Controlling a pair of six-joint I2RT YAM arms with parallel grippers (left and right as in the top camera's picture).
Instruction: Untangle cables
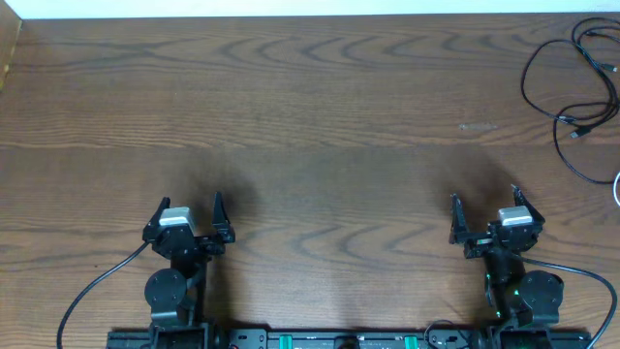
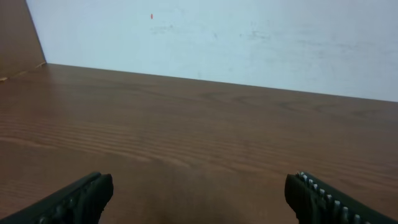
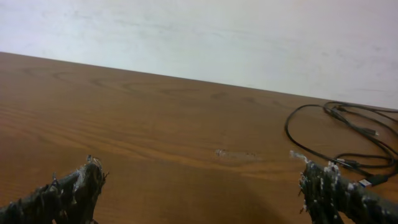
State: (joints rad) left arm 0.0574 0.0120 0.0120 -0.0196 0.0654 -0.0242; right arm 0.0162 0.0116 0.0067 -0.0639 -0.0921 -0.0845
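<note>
Bases of both arms sit along the bottom edge of the overhead view, each trailing a thick black wire (image 1: pixel 105 273) toward a lower corner. Just above them, the left gripper (image 1: pixel 189 206) in the lower left and the right gripper (image 1: pixel 484 201) in the lower right both point up the frame, well apart from each other. Each has its jaws spread wide with nothing between them.

In the left wrist view, the left gripper (image 2: pixel 199 196) shows two dark fingers (image 2: pixel 78 200) at the bottom corners over bare wood. In the right wrist view, the right gripper (image 3: pixel 202 190) shows fingers (image 3: pixel 68 194) with a frayed, pale-flecked surface.

The desk (image 1: pixel 310 97) is brown woodgrain and fills nearly the whole overhead frame. Farther up, a small pale scuff (image 1: pixel 477 125) marks the wood right of centre.

The cables (image 1: pixel 573 82) lie in the upper right corner of the overhead view. They are thin black cords in loose overlapping loops with small plugs, well apart from both grippers. The right wrist view shows the cables (image 3: pixel 348 140) at its right edge. Below them in the overhead view, a thin white cord (image 1: pixel 617 189) appears as a short arc cut off by the right edge.

Beyond the desk's far edge stands a white wall (image 2: pixel 249 43), with a wooden side panel (image 2: pixel 15 31) in the upper left of the left wrist view.
</note>
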